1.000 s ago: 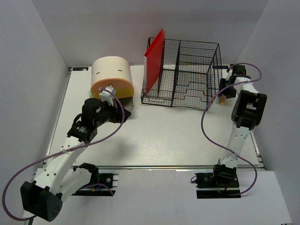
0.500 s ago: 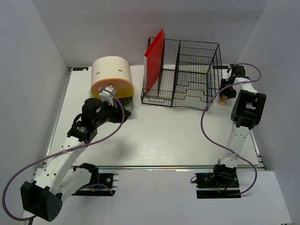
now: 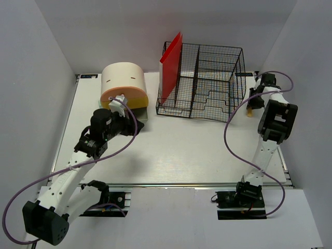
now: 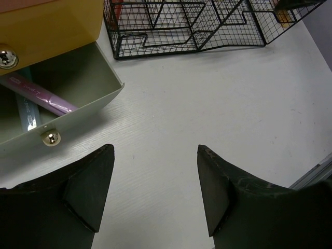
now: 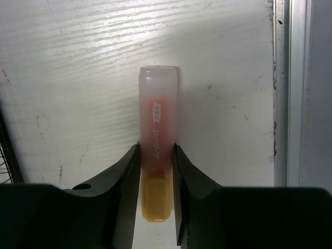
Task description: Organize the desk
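The white desk [image 3: 171,150] is filling the floor of the overhead view, running from the arms' bases to the back wall and carrying everything else. From up there the right gripper [image 3: 252,102] is pointing down at the desk's far right side, just beside the black wire basket [image 3: 207,83], and only a speck of orange is showing beneath it. The right wrist camera is making that speck plain. Its fingers [image 5: 127,171] are pressing against both sides of a highlighter [image 5: 157,124] with a clear cap and an orange-yellow body. The highlighter is lying flat on the desk near a metal strip [image 5: 290,104] along the edge. The jaws are standing only as wide as the barrel, gripping it.

The left gripper [image 4: 155,192] is hanging wide open with nothing between its jaws, bare desk lying below. The overhead view is placing it right in front of the cream-and-orange drawer box [image 3: 123,85], but the arm is hiding the drawer there. The left wrist camera is showing that drawer [image 4: 78,88] pulled out. A purple pen [image 4: 41,96] and a pale one [image 4: 27,116] are lying inside it, and a round metal knob [image 4: 50,138] is sitting on its front. The overhead view is also showing a red sheet [image 3: 171,62] standing upright in the basket's left end
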Robot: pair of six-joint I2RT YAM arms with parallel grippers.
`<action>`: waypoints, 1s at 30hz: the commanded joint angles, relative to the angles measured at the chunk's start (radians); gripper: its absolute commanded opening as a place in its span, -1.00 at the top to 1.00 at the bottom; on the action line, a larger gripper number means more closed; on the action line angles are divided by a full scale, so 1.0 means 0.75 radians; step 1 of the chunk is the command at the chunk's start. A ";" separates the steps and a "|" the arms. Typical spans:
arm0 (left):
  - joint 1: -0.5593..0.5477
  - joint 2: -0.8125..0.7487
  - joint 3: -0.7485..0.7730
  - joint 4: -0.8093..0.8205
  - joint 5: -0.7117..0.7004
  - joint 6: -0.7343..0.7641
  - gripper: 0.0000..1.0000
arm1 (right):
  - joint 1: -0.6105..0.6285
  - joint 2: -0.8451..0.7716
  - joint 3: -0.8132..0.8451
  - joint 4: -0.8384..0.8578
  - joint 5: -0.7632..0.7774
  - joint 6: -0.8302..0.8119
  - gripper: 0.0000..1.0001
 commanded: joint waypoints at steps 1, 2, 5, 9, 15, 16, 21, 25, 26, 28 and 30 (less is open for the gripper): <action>0.004 -0.038 -0.024 -0.001 -0.022 0.017 -0.50 | -0.050 -0.111 -0.045 -0.015 -0.046 -0.006 1.00; 0.004 -0.044 -0.034 0.005 -0.020 0.017 -0.50 | -0.056 -0.146 -0.057 -0.011 -0.062 -0.033 1.00; 0.004 -0.073 -0.047 0.026 -0.020 0.015 -0.50 | -0.079 -0.346 -0.153 0.005 -0.112 -0.092 1.00; 0.004 -0.108 -0.057 0.034 -0.056 0.017 -0.50 | -0.103 -0.748 -0.368 -0.021 -0.195 -0.245 1.00; 0.004 -0.208 -0.085 0.071 -0.118 0.015 -0.50 | -0.144 -1.305 -0.742 -0.082 -0.306 -0.419 1.00; 0.004 -0.220 -0.091 0.077 -0.132 0.017 -0.50 | -0.146 -1.373 -0.791 -0.097 -0.349 -0.472 1.00; -0.020 -0.345 -0.130 0.116 -0.228 0.009 -0.50 | -0.136 -1.755 -0.847 -0.174 -0.645 -0.681 1.00; -0.020 -0.390 -0.145 0.118 -0.352 -0.006 -0.50 | -0.097 -1.734 -0.775 -0.328 -1.166 -0.849 1.00; -0.020 -0.394 -0.151 0.114 -0.383 -0.010 -0.50 | -0.085 -1.707 -0.751 -0.358 -1.244 -0.902 1.00; -0.020 -0.406 -0.151 0.104 -0.432 -0.018 -0.50 | 0.010 -1.634 -0.741 -0.385 -1.381 -0.904 1.00; -0.020 -0.417 -0.161 0.099 -0.494 -0.024 -0.51 | 0.129 -1.601 -0.749 -0.371 -1.394 -0.902 1.00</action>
